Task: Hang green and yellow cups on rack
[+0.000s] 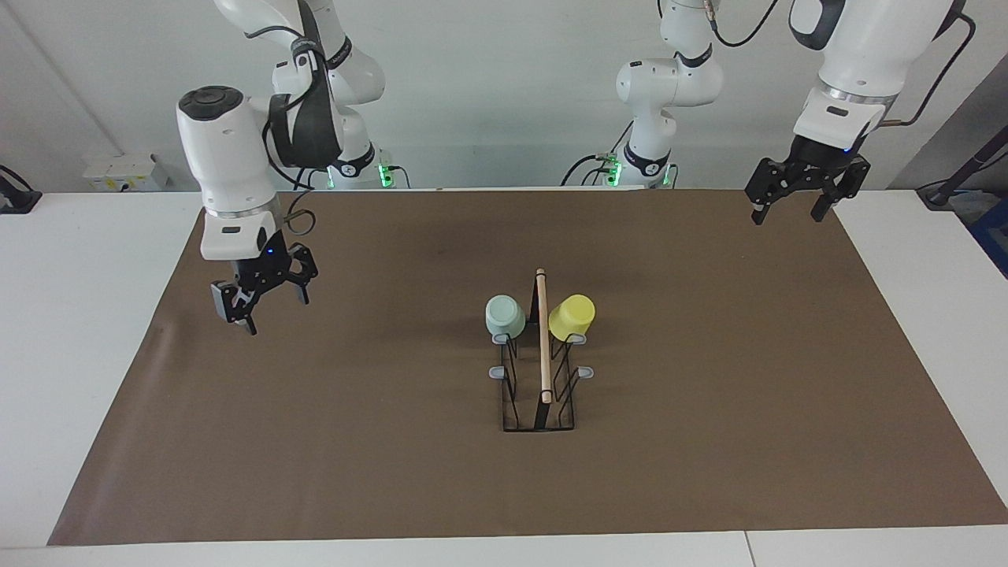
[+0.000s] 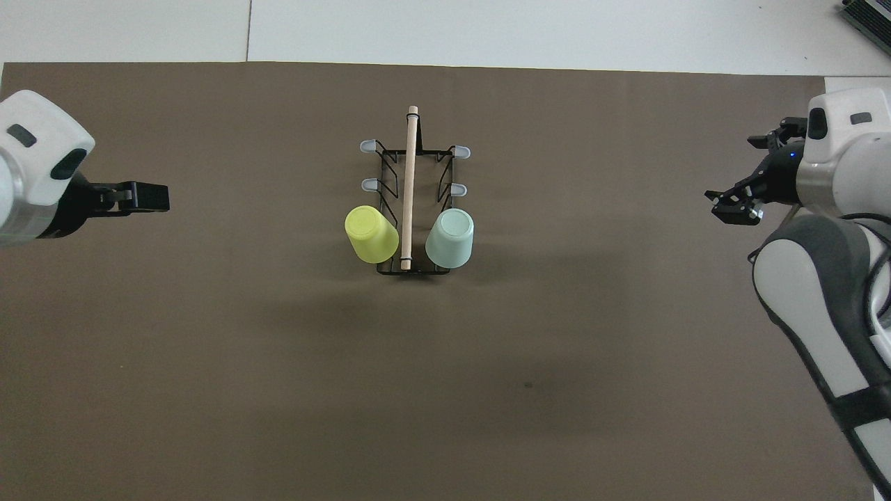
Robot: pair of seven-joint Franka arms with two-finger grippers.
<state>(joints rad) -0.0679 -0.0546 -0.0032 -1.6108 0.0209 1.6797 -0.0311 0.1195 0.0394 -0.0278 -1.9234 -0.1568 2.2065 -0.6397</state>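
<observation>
Standing on the brown mat (image 1: 709, 441) is the rack (image 1: 540, 394). The green cup (image 1: 505, 316) and yellow cup (image 1: 572, 317) hang upside down on its pegs nearest the robots. The right gripper (image 1: 264, 303) and left gripper (image 1: 791, 206) hang wide open over the mat's ends.

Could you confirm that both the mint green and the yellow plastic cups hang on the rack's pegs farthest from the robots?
Not quite: the overhead view shows the pale mint green plastic cup and bright yellow plastic cup hanging on the black wire rack at the pegs nearest the robots.
</observation>
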